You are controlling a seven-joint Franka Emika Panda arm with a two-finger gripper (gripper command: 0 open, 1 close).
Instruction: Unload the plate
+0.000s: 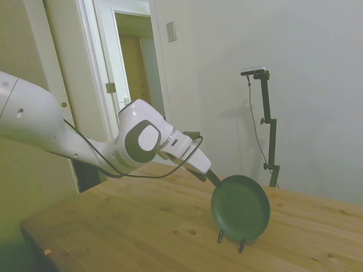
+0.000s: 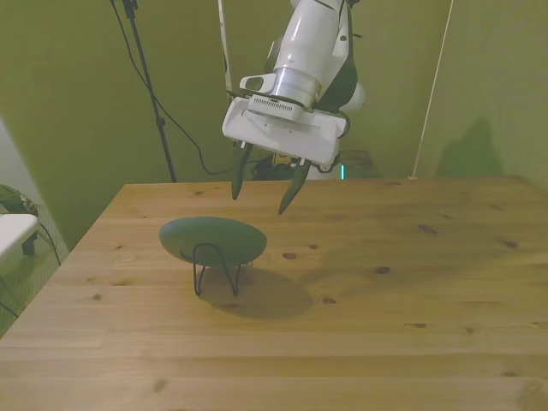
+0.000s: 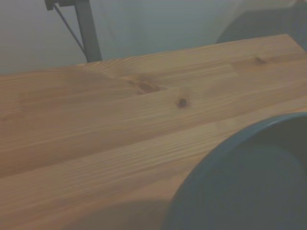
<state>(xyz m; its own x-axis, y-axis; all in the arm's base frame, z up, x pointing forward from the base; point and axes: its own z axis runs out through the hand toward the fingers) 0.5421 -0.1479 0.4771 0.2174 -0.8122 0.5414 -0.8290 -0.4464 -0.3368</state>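
The dark green plate (image 1: 241, 208) stands on edge, leaning in a thin black wire stand (image 1: 229, 237) on the wooden table. In the front view the plate (image 2: 212, 238) shows edge-on at the front view's left of centre, with the wire stand (image 2: 214, 270) in front of it. My gripper (image 2: 261, 202) is open and holds nothing. It is tilted toward the plate and hovers just behind and above its upper rim. In the side view the gripper (image 1: 211, 178) reaches the plate's top left rim. The wrist view shows a blurred arc of the plate (image 3: 240, 187).
The wooden table (image 2: 385, 282) stretches wide to the front view's right of the plate. A white object (image 2: 13, 235) sits off the table at the front view's left edge. An open doorway (image 1: 133, 68) lies behind the arm in the side view.
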